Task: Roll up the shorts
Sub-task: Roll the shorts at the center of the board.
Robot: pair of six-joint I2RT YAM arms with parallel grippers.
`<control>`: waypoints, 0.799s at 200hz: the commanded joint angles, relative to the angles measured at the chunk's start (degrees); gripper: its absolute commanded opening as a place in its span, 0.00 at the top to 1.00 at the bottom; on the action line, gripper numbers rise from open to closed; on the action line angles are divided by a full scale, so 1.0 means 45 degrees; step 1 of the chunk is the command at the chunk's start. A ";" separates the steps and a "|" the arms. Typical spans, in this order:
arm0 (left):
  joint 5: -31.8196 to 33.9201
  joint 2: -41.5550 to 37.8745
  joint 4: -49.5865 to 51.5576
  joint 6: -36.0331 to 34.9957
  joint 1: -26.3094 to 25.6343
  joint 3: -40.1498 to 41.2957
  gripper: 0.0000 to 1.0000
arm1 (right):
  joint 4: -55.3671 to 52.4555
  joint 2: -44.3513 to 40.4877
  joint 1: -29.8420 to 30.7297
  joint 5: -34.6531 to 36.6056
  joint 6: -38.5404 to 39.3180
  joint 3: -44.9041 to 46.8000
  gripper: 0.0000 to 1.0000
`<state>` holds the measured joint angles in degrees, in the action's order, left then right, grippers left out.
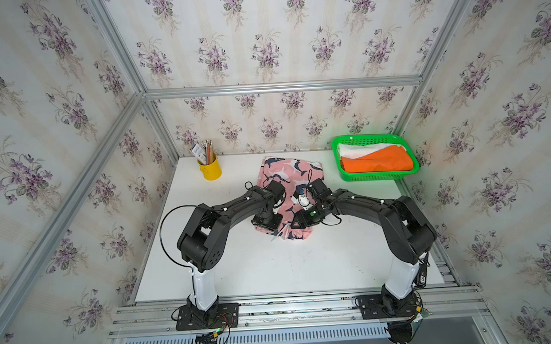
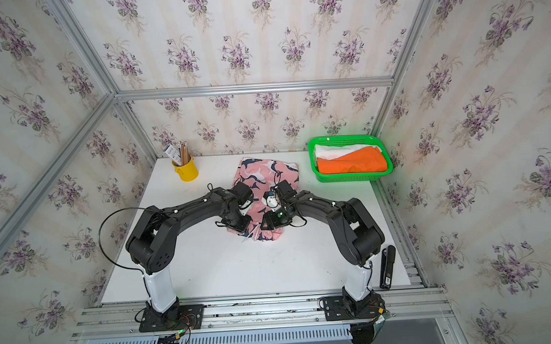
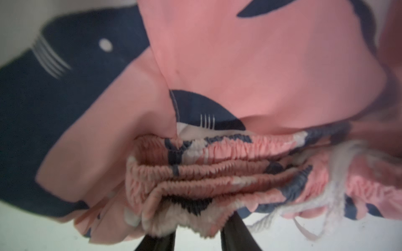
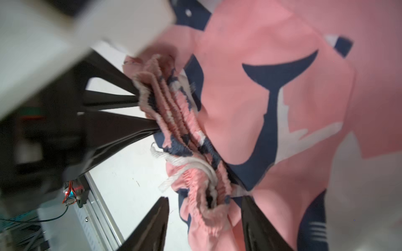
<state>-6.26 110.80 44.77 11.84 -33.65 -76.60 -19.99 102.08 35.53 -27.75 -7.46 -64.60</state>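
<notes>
Left gripper: part open at waistband [image 3: 206, 173] folds of shorts [image 1: 283, 172].
Right gripper [image 4: 205, 198]: jaws held wide about waistband.
Shorts: laid beside basket [image 1: 376, 176].

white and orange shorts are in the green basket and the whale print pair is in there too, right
No: the whale print pair lies on the table, outside the green basket, as both top views show. The white shorts and orange shorts are in the basket.
</notes>
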 commanded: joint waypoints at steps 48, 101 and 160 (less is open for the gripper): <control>-0.0508 0.0006 -0.0329 0.0685 0.0318 0.0052 0.56 | 0.1687 0.1627 0.1070 0.2486 0.1364 -0.0650 0.47; -0.1281 -0.2023 -0.1053 0.2826 0.0780 0.1691 0.41 | 0.2619 0.2257 0.1070 0.2846 -0.0016 0.0161 0.89; -0.4913 -0.4940 -0.7375 0.8566 0.2435 0.6888 0.22 | 0.2801 0.2265 0.1070 0.1878 -0.0568 0.0896 1.00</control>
<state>-18.76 91.46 29.69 35.92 -24.03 -52.88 -1.52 111.44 40.16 -19.99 -8.99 -61.73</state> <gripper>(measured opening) 0.758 0.084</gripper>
